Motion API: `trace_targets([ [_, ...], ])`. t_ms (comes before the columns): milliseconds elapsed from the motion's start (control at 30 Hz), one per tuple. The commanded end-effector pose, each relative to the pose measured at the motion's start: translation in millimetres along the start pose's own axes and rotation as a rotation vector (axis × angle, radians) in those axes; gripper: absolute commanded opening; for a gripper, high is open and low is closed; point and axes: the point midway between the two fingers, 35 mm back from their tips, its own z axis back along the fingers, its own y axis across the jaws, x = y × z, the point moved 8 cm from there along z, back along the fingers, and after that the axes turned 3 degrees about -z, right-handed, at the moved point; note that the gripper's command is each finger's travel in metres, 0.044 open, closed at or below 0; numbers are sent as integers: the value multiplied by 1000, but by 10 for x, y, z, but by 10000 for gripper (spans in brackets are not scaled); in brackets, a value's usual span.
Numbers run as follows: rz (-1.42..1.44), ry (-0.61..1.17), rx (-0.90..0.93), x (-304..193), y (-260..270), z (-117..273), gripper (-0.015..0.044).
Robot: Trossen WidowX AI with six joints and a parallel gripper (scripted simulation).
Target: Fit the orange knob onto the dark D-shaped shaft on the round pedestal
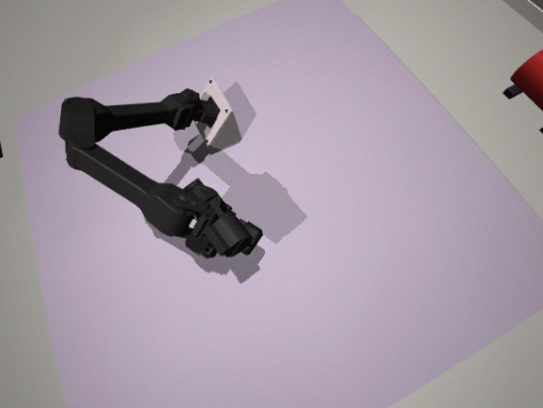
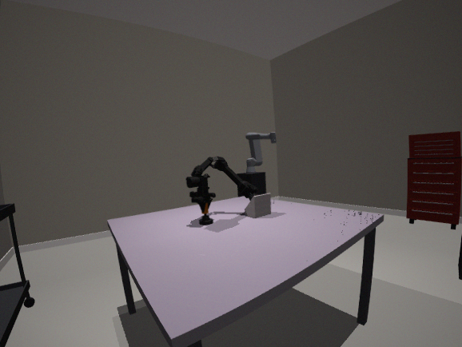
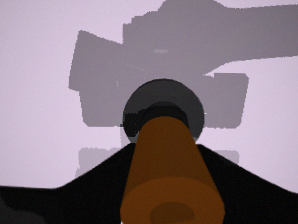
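Note:
The orange knob (image 2: 206, 208) (image 3: 165, 155) is a long upright piece with a round recess in its near end in the wrist view. My gripper (image 2: 206, 212) (image 3: 164, 149) is shut on it, with a black finger on each side. The round dark pedestal (image 2: 205, 221) (image 3: 163, 90) stands on the table under the knob. The knob's far end overlaps the dark raised middle of the pedestal in the wrist view. The shaft is hidden, and I cannot tell how far down the knob sits. In the top view the arm hides knob, pedestal and fingertips.
A pale angled block (image 1: 229, 129) (image 2: 260, 205) stands at the arm's base end. The arm (image 1: 117, 176) bends across the lilac table (image 1: 376, 235) (image 2: 240, 256) and casts shadows around the pedestal. A red cabinet (image 2: 433, 188) and a grey robot arm (image 2: 256, 149) stand beyond the table.

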Motion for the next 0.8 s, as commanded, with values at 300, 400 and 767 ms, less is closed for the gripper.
trace_targets([
  [300, -6, -2, 0, -15, -9, -37, 0],
  [400, -6, -2, 0, -15, -9, -37, 0],
  [767, -6, -2, 0, -15, -9, -37, 0],
])
